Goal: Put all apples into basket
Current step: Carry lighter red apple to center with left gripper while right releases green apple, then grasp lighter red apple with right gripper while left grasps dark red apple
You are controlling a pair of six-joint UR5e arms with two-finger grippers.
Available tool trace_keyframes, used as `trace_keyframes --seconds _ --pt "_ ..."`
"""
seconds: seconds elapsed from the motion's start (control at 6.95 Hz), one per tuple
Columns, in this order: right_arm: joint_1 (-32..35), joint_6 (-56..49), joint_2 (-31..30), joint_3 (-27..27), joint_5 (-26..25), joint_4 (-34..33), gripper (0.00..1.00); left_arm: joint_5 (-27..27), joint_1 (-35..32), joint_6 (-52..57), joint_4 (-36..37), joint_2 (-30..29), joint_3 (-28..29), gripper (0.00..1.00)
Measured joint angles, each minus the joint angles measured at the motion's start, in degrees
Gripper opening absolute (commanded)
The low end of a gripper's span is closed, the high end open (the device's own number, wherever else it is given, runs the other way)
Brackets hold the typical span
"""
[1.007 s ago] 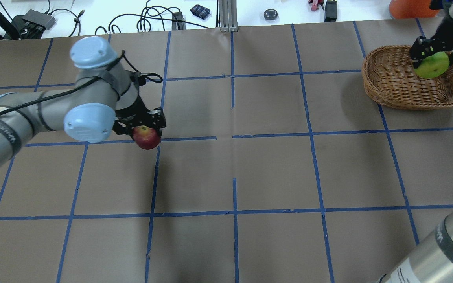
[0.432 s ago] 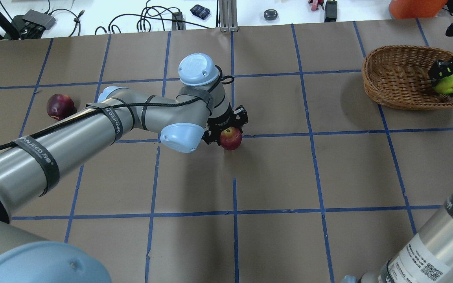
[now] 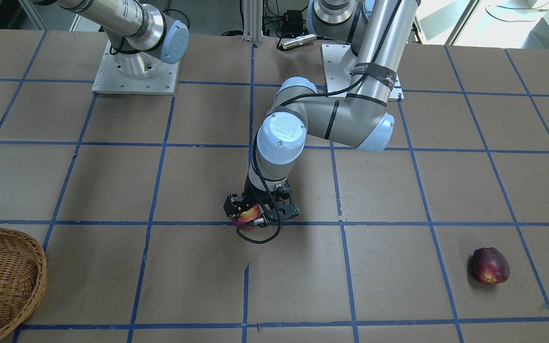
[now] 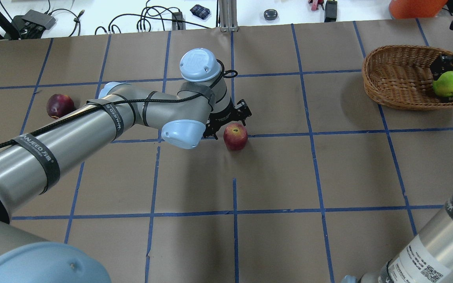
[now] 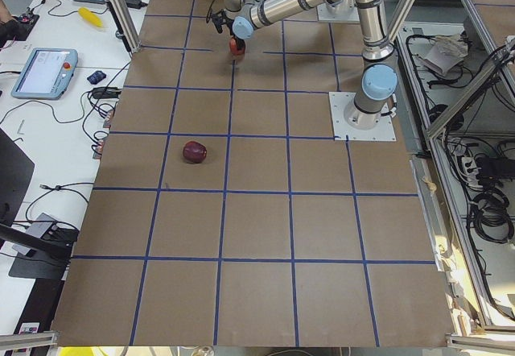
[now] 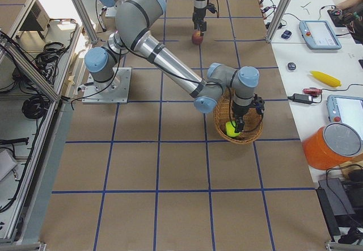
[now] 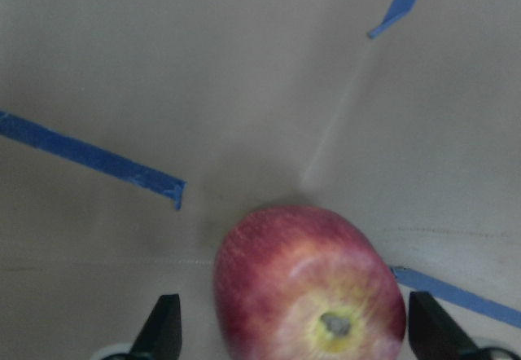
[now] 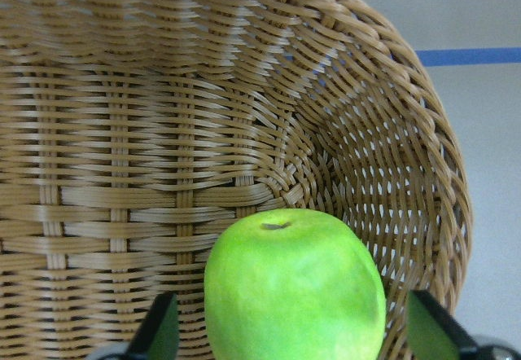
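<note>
The table (image 4: 328, 177) is covered in brown paper with a grid of blue tape.

The left arm (image 4: 73, 133) reaches in from the left to the table's middle. The right arm (image 6: 164, 58) extends to the far right corner. The overhead view cuts its wrist off at the frame edge.

The basket (image 4: 395, 78) stands at the far right. The front-facing view shows only part of it, cut by the frame corner.

The left gripper (image 7: 299, 327) points down over the red apple (image 4: 235, 136). Its jaws are spread, one on each side of the apple. A clear gap shows on one side; on the other the fingertip stands so close that contact cannot be judged. Only the fingertips (image 7: 167, 327) show in the wrist view.

The right gripper (image 8: 289, 331) hangs over the basket's right side, jaws spread, with a gap on each side of the green apple (image 4: 449, 83).

The red apple sits on the table near the centre, on a tape line, stem end up (yellowish around the stem).

The green apple lies inside the basket against its right inner wall.

The maroon apple (image 4: 60, 106) lies on the table at the left, well apart from the basket. Its yellow patch shows best in the front-facing view.
</note>
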Motion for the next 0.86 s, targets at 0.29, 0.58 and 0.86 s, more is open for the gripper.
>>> trace_keyframes --seconds 0.29,0.58,0.86 --pt "4.9 2.8 -6.5 0.3 3.6 9.1 1.0 0.8 7.2 11.8 -5.2 3.7 0.1 1.0" --pt "13.3 12.3 -12.2 1.0 8.7 18.4 1.0 3.3 18.5 31.7 -12.4 7.9 0.0 1.0" --pt "24.2 27.6 -13.5 1.5 13.0 22.3 1.0 6.7 30.6 52.5 -14.4 8.8 0.9 1.0"
